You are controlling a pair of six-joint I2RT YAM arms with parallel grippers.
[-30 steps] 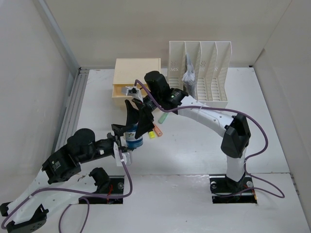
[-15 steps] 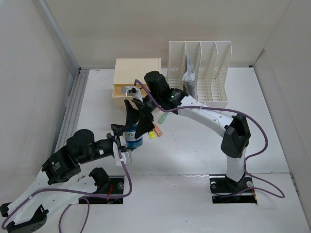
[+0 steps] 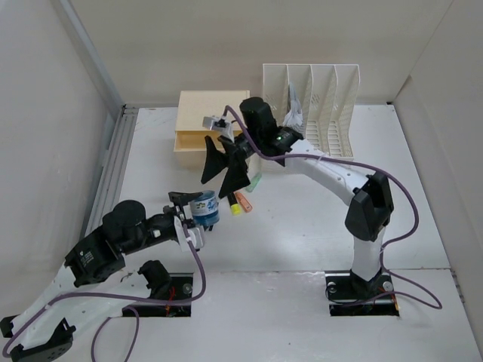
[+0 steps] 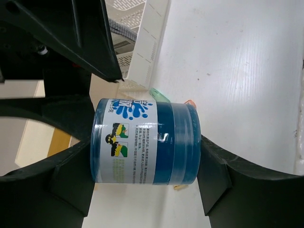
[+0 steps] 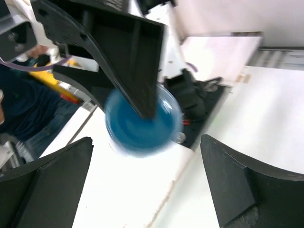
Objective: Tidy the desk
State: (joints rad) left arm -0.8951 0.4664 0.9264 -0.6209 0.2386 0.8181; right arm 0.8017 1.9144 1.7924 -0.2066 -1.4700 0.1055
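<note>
A blue jar (image 3: 207,212) with a white label hangs over the white desk (image 3: 302,226), held on its side. My left gripper (image 3: 198,210) is shut on the jar (image 4: 145,141), one finger on its base and the other finger (image 4: 237,180) on its lid. My right gripper (image 3: 214,188) stands open just behind and above the jar, touching nothing. In the right wrist view the jar (image 5: 142,122) appears blurred and end-on beyond the wide-open right gripper (image 5: 147,190), with a left finger across it.
A cream drawer box (image 3: 213,113) with its drawer pulled out stands at the back. A white slotted file rack (image 3: 311,113) holding a grey bagged item is to its right. Orange, yellow and green markers (image 3: 241,202) lie on the desk behind the jar. A grooved metal rail (image 3: 117,166) runs along the left edge.
My right gripper has opened wide, come off the blue jar and drawn back toward the drawer box. The left gripper keeps the jar, shifted slightly.
</note>
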